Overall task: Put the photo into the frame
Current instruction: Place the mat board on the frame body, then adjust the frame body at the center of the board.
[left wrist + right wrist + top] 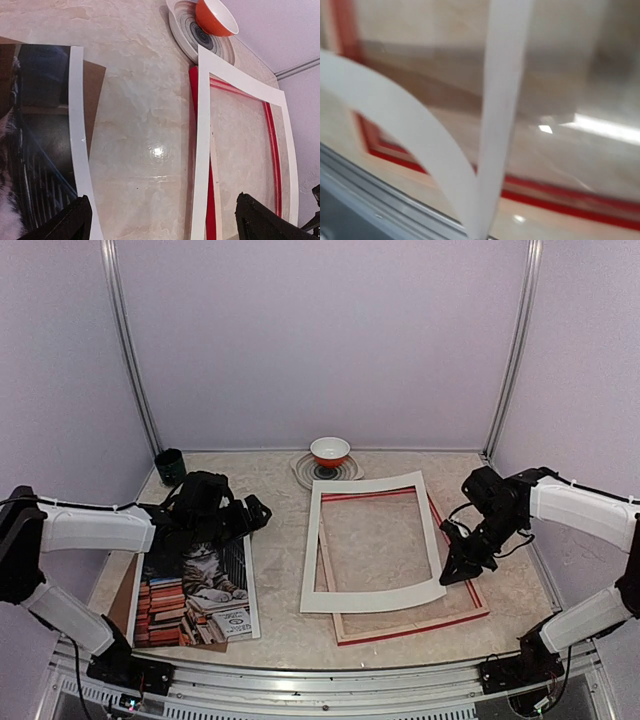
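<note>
Left tool [250, 513] spread wide, empty, over photo [205, 575] top edge | right tool [455, 572] closed on white mat [372, 597] corner above frame [415, 628] | progress: photo not yet in frame; mat seemingly needs clearing | photo: flat on brown backing board [119, 603], left tabletop [280, 490]; glossy cat-and-books print.

No legible text, number or brand in any view. Photo [197, 585], nearward of the left gripper [162, 210] jaws: a pale book cover in the print bears a small dark mark, lettering too small to read.
</note>
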### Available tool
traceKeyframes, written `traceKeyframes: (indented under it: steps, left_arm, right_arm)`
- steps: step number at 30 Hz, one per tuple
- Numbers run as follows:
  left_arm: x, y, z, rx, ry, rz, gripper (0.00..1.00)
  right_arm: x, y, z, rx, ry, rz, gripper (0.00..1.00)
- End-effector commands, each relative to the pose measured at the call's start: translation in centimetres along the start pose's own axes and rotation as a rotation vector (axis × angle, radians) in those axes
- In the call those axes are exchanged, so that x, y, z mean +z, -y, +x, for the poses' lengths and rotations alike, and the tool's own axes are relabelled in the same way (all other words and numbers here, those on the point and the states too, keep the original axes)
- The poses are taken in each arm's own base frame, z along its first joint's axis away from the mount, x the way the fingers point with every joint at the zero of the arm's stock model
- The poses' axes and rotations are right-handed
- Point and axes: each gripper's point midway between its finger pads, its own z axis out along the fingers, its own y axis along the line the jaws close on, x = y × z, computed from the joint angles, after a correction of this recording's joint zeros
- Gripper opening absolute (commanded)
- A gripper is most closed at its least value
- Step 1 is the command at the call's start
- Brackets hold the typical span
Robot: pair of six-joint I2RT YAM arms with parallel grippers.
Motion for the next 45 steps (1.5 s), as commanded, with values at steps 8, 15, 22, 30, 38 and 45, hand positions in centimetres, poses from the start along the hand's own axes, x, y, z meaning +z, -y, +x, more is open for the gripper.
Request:
traceKeyframes:
  steps: [8, 15, 22, 30, 38, 45]
  left_arm:
    - [5.5, 6.0, 0.7, 0.073, -0.045, 0.092, 0.99]
    - [8.2, 7.1, 1.6, 0.088, -0.082, 0.093, 0.99]
    - [10.7, 8.3, 2.4, 0.11, -0.111, 0.096, 0.99]
    - [11.2, 9.2, 3.9, 0.123, -0.143, 0.117, 0.99]
    - [10.4, 10.3, 5.3, 0.134, -0.171, 0.142, 0.99]
    - [9.7, 10.8, 7.8, 0.087, -0.231, 0.186, 0.99]
  right_arm:
    - [-1.9, 5.5, 0.5, 0.031, 0.018, 0.216, 0.34]
    - [-3.9, 6.0, -3.7, 0.041, 0.192, 0.265, 0.63]
    - [-3.9, 6.0, -11.4, 0.076, 0.389, 0.198, 0.93]
    - [-2.9, 8.1, -16.1, 0.181, 0.501, 0.127, 0.99]
    - [0.6, 9.7, -14.4, 0.205, 0.43, 0.104, 0.99]
    - [2.4, 8.6, -12.2, 0.21, 0.384, -0.016, 0.99]
